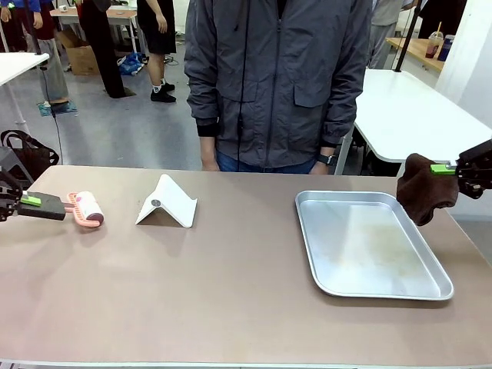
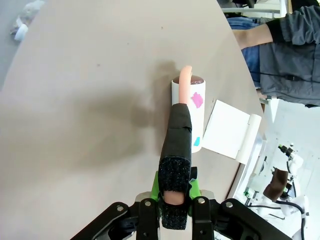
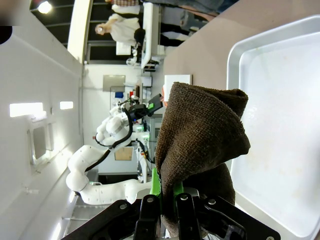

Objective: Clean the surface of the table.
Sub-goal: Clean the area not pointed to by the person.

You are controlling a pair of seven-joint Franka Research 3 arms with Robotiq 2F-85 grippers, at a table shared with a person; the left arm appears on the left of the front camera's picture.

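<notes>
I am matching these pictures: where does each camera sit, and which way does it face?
Front: between arms, facing the person across the table; left pincer, right pincer at the sides.
Left wrist: looks along its pincer at the lint roller.
Right wrist: along its pincer, past brown cloth to tray.
Shared: front, right wrist: tray.

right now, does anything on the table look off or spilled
Nothing is spilled or askew on the table. The only odd thing is the metal tray, which lies flat but shows faint yellowish smears on its floor.
</notes>
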